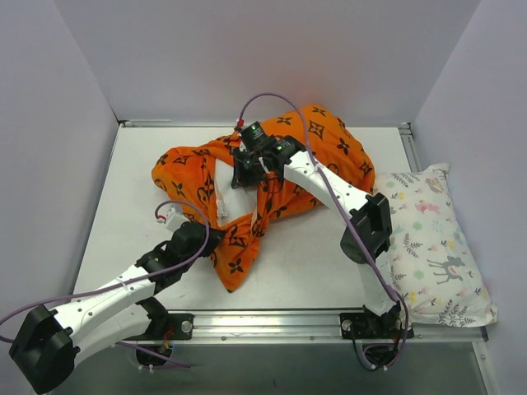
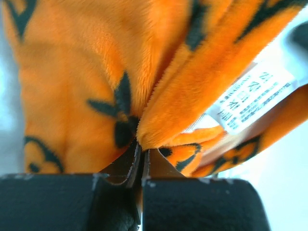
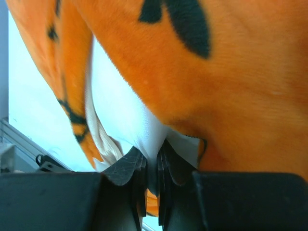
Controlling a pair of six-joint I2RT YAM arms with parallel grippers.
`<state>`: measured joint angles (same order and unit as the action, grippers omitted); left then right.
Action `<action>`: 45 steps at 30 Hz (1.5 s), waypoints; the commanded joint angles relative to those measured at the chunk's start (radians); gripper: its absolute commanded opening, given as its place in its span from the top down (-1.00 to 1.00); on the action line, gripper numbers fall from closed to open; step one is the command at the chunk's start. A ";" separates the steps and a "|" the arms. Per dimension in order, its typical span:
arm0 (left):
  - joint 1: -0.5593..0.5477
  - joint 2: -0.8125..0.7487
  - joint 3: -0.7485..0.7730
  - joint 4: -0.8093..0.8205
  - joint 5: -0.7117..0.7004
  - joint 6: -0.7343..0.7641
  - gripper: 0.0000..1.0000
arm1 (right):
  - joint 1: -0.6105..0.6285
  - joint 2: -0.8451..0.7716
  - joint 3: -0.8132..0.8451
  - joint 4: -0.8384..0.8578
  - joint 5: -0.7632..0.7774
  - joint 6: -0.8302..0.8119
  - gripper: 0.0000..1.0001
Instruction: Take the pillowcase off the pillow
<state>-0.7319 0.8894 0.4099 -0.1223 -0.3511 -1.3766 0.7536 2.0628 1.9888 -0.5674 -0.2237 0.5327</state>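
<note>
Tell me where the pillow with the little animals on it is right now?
In the top view, the animal-print pillow lies at the right edge of the table, to the right of the right arm and the orange pillowcase.

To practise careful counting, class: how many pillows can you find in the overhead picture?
2. One white pillow sits mostly inside the orange pillowcase mid-table; one animal-print pillow lies at the right edge.

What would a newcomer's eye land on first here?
The bright orange pillowcase crumpled in the middle of the table. The left gripper has its jaws shut on an orange fold near the front; the right gripper pinches the white pillow at the back. A printed pillow lies at the table's right edge.
</note>
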 commanded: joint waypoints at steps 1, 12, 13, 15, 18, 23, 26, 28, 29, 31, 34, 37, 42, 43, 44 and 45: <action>-0.037 0.029 -0.078 -0.338 0.078 0.007 1.00 | -0.114 -0.053 0.128 0.189 0.136 0.009 1.00; -0.040 0.121 -0.111 -0.271 0.070 0.017 1.00 | -0.119 -0.197 -0.058 0.227 0.158 -0.036 1.00; -0.043 0.146 -0.112 -0.245 0.077 0.013 1.00 | -0.125 -0.198 -0.041 0.224 0.156 -0.040 1.00; -0.044 0.187 -0.124 -0.192 0.089 0.019 1.00 | -0.128 -0.185 -0.006 0.202 0.133 -0.045 1.00; -0.047 0.249 -0.112 -0.116 0.093 0.039 1.00 | -0.097 -0.188 -0.007 0.172 0.090 -0.082 1.00; -0.049 0.296 -0.082 -0.066 0.092 0.071 1.00 | -0.002 -0.243 -0.224 0.207 0.152 -0.186 1.00; -0.050 0.304 -0.112 -0.013 0.110 0.065 1.00 | 0.056 -0.266 -0.333 0.250 0.221 -0.224 0.57; -0.052 0.298 -0.134 0.019 0.118 0.051 1.00 | 0.073 -0.279 -0.378 0.293 0.221 -0.232 0.08; -0.052 0.293 -0.147 0.026 0.118 0.050 1.00 | 0.079 -0.292 -0.399 0.305 0.221 -0.238 -0.05; -0.054 0.283 -0.155 0.033 0.118 0.047 1.00 | 0.102 -0.306 -0.445 0.324 0.259 -0.257 -0.34; -0.054 0.267 -0.157 0.033 0.115 0.048 1.00 | 0.139 -0.316 -0.490 0.330 0.322 -0.280 -0.51; -0.054 0.255 -0.152 0.032 0.113 0.051 1.00 | 0.159 -0.322 -0.547 0.330 0.359 -0.287 -0.56; -0.054 0.243 -0.148 0.027 0.113 0.056 1.00 | 0.210 -0.343 -0.645 0.386 0.394 -0.283 -0.60; -0.054 0.244 -0.143 0.026 0.115 0.057 1.00 | 0.214 -0.336 -0.647 0.385 0.392 -0.281 -0.61; -0.054 0.244 -0.141 0.023 0.115 0.056 1.00 | 0.225 -0.319 -0.650 0.380 0.391 -0.280 -0.64; -0.054 0.240 -0.140 0.021 0.116 0.057 1.00 | 0.230 -0.314 -0.657 0.379 0.388 -0.281 -0.68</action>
<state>-0.7712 1.1183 0.3016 0.0589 -0.2810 -1.3521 0.9596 1.7576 1.3563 -0.1734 0.1429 0.2527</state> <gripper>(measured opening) 0.022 0.830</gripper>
